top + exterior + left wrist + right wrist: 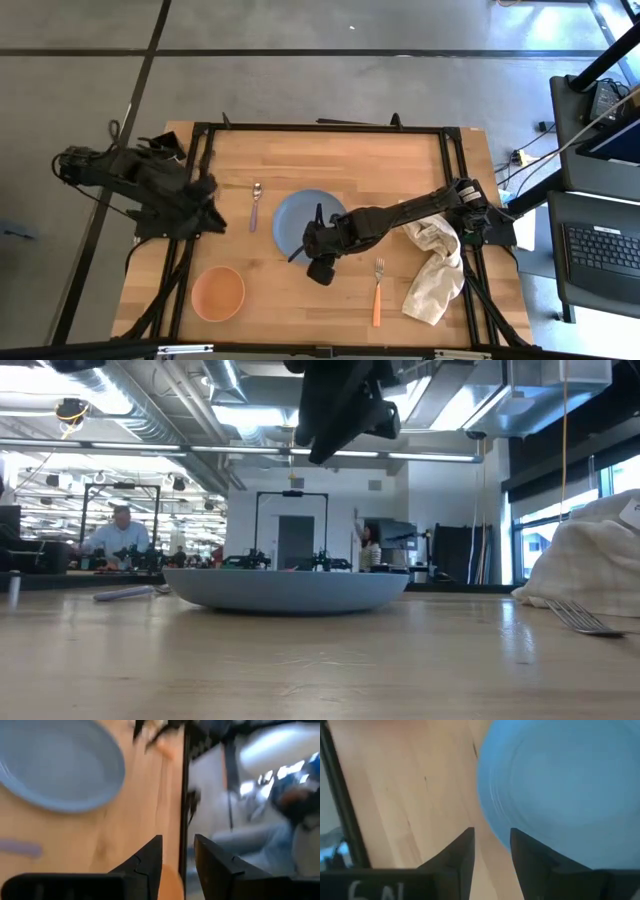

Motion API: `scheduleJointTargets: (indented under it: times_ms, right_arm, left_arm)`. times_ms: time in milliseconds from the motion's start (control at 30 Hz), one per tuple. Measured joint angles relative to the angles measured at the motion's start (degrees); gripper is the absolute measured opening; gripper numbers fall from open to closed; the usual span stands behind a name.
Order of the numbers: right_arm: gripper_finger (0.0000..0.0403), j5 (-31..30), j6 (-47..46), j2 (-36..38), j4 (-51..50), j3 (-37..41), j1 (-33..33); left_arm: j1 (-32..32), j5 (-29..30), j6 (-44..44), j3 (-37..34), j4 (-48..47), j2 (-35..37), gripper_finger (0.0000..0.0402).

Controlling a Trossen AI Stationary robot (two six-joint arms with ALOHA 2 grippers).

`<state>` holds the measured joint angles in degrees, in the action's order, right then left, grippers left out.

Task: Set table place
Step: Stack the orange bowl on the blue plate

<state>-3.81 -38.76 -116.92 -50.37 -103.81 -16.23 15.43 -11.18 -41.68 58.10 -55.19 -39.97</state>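
The round blue plate (300,215) lies flat on the table (400,160), near its middle. The spoon with the lilac handle (255,206) lies to the plate's left. The fork with the orange handle (377,290) lies toward the near right. The orange bowl (218,292) stands at the near left. My right gripper (308,250) hangs over the plate's near edge, raised above it (340,405), open and empty (491,847). My left gripper (208,205) is at the table's left edge, open and empty (178,855), with the plate (60,765) ahead of it.
An off-white cloth (435,265) lies crumpled at the table's right side, beside the fork and under my right arm. The black frame (200,160) edges the table. People stand in the room beyond the table (118,535).
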Motion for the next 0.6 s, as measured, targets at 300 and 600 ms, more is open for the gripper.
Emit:
scheduleJointTargets:
  times_ms: [300,600]
  right_arm:
    - [0.0125,0.0,-2.66,0.0,8.73,0.0,-0.15]
    - [0.0125,-0.2,-4.53,0.0,20.06,0.0,-0.15]
  left_arm:
    - [8.97,-1.58,0.15,-2.59,-3.25,-6.56,0.0073]
    - [17.35,2.11,7.03,-2.72,-3.31,-12.55,0.0088]
